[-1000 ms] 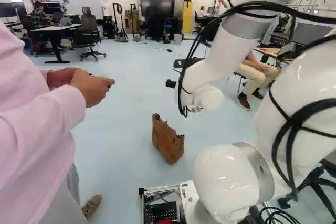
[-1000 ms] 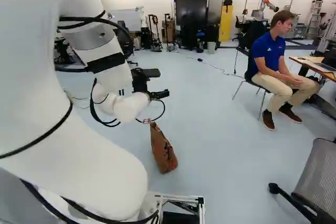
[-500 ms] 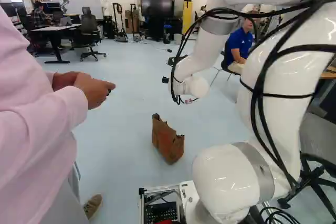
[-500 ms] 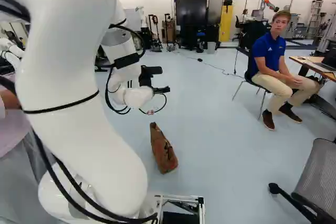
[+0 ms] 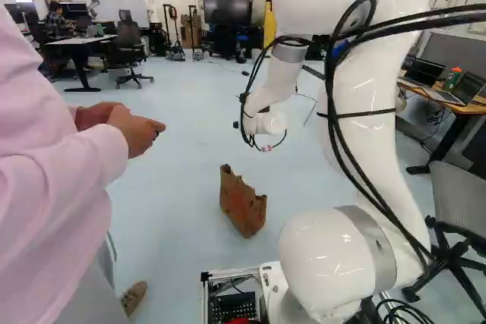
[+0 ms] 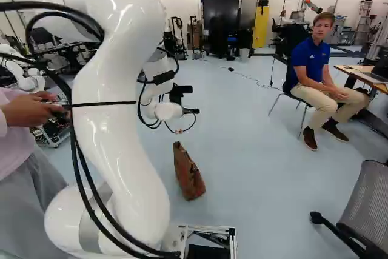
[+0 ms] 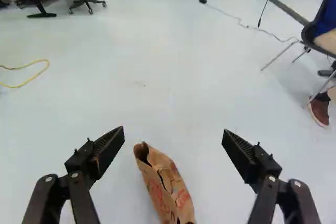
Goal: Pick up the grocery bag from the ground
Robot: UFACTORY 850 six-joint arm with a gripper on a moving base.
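gripper (image 6: 193, 111): wide. two black fingers (image 7: 108, 148) well apart, nothing gripped, neither one touching anything. it's up in the air over the floor (image 6: 260, 168), clear of the bag.

grocery bag (image 5: 243, 206): brown paper with red marks, on the floor. from the wrist view it sits out past the fingers, in line with the gap between them, its top closer to the left finger. mouth is open, rim uneven. right base view has it just right of the arm's foot, left base view just left of it.

arm (image 5: 361, 96): rises from the base joint (image 5: 334, 263), bends over at the top, then drops to the wrist. black cables (image 6: 79, 156) run along it, one hangs in a loop near the gripper. open metal frame (image 6: 209, 232) beside the joint, at the foot of the right base view.

further out: gray mesh chair (image 6: 370, 207) at the right of the right base view. desk (image 5: 460, 107) with two open laptops (image 5: 463, 90) at the right of the left base view. yellow cord (image 7: 23, 82) on the floor in the wrist view. big dark screen (image 6: 221, 19) at the back, yellow cabinet (image 6: 260, 25) beside it. another robot (image 6: 27, 80) at the left of the right base view.
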